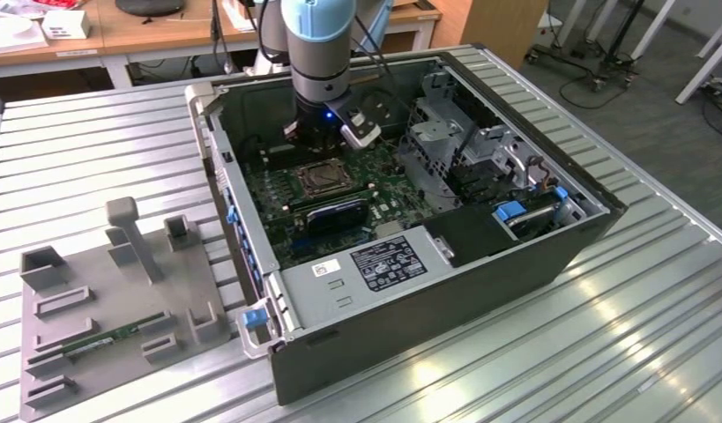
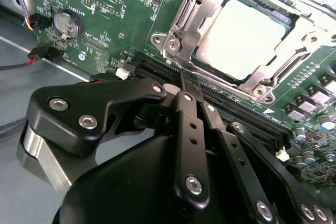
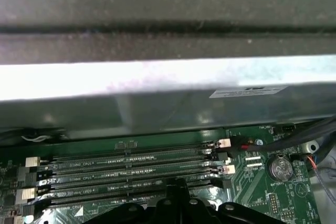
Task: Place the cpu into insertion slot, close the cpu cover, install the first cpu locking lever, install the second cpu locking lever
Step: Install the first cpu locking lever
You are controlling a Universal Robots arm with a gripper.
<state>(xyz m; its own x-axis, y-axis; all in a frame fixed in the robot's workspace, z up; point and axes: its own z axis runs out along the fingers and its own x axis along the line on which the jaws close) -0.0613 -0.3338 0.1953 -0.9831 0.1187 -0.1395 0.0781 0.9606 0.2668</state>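
Second wrist view, jaws pressed together beside memory slots [image 2: 220,100], cpu [image 2: 247,38] seated under cpu cover [image 2: 181,27] frame.

Cpu [image 2: 247,38] in socket under cpu cover [image 2: 197,19]; gripper [image 2: 184,85] beside it, over memory slots [image 3: 131,169].

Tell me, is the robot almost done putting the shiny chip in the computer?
Partly. Done: the cpu sits in its socket, and the cpu cover lies flat around it. In hand: the gripper, fingers shut, is at the socket's edge beside a thin metal lever. Left: the locking levers. I cannot tell whether either one is latched yet.
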